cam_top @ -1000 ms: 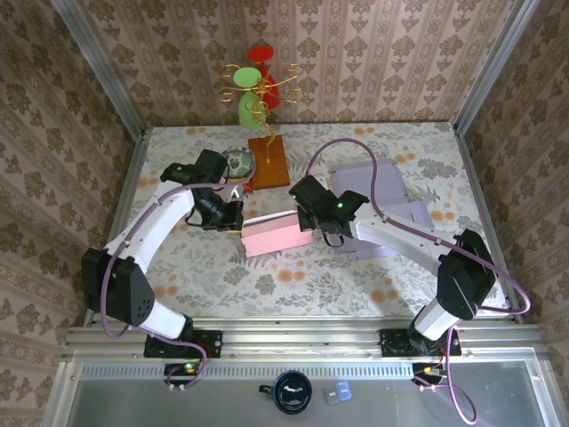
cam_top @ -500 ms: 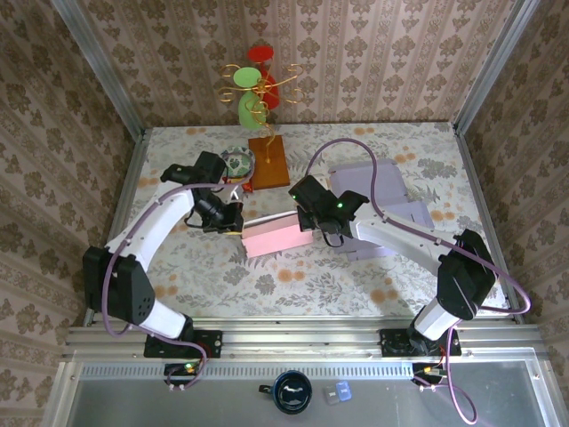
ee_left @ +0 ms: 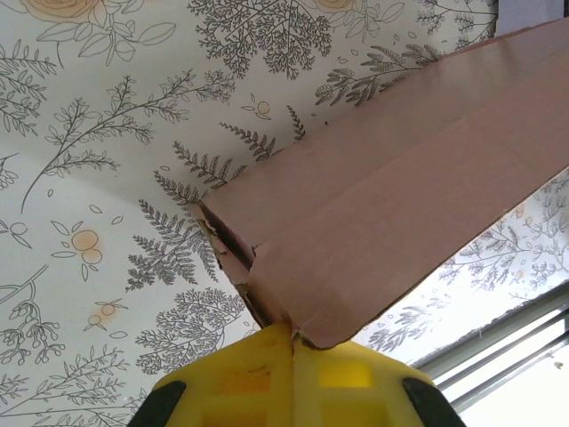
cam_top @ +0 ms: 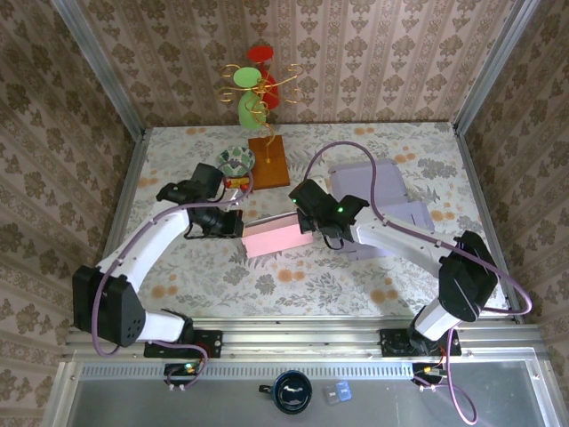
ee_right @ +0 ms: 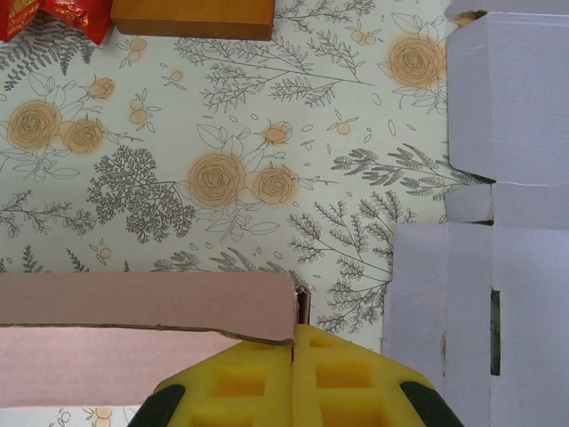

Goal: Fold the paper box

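The pink paper box (cam_top: 277, 235) is held above the middle of the flowered table between both arms. My left gripper (cam_top: 238, 224) is shut on the box's left end; in the left wrist view a pink flap (ee_left: 382, 213) runs from the yellow fingertips (ee_left: 292, 336) up to the right. My right gripper (cam_top: 308, 221) is shut on the box's right end. In the right wrist view the pink wall (ee_right: 147, 305) ends at the pinched corner between the yellow fingertips (ee_right: 294, 331), and the box's floor (ee_right: 98, 365) shows below it.
Flat lavender box sheets (cam_top: 382, 200) lie to the right, under the right arm, also seen as lavender sheets (ee_right: 502, 222). A brown wooden block (cam_top: 269, 161), a patterned bowl (cam_top: 236, 159) and a green-and-red ornament stand (cam_top: 255, 93) are at the back. Metal rail (cam_top: 302, 342) runs along the near edge.
My left arm has swung its wrist nearer and to the left, uncovering the patterned bowl. The pink box and my right gripper have stayed almost still.
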